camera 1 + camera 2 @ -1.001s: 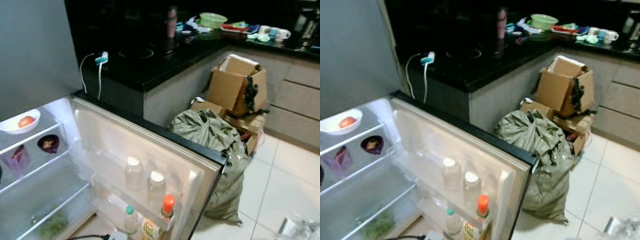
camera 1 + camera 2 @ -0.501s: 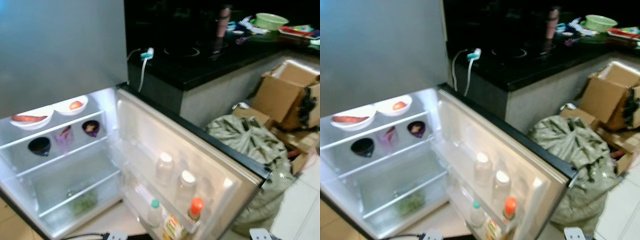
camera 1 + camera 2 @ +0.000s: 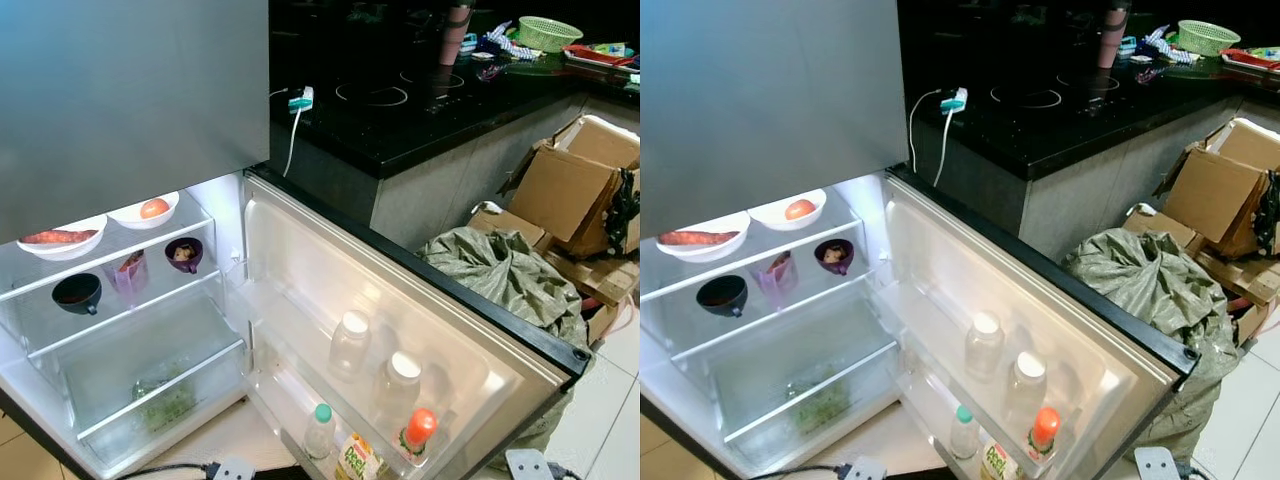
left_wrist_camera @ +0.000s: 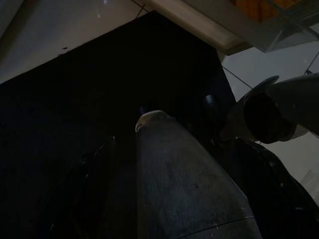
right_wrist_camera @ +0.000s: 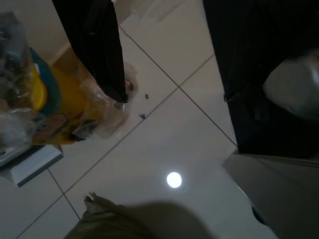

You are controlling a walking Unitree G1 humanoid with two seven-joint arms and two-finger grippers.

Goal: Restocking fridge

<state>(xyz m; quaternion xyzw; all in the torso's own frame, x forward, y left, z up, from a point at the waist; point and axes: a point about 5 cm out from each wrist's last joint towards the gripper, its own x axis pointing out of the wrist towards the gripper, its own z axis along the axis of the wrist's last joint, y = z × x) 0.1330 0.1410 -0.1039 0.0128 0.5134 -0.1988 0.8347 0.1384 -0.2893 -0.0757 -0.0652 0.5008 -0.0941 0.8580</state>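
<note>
Black counter [image 3: 420, 120] beside open fridge [image 3: 130, 330], tiled floor [image 3: 620, 420]

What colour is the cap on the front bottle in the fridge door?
Orange cap, clearest in the left eye view.

The right gripper [image 5: 174, 112] has two long matte black fingers [image 5: 97, 45], flat-sided and tapering to narrow tips, without visible markings. Just beside the right gripper lies a smooth pale grey panel [image 5: 279, 194] with a straight edge. The left gripper [image 4: 177, 109] shows in deep shade as two black tapering fingers, either side of a broad charcoal bar, faintly scuffed and speckled, ending in a paler, whitish rounded tip. A silver-grey rounded casing [image 4: 286, 102] carries a dark circular opening ringed by a lighter rim.
</note>
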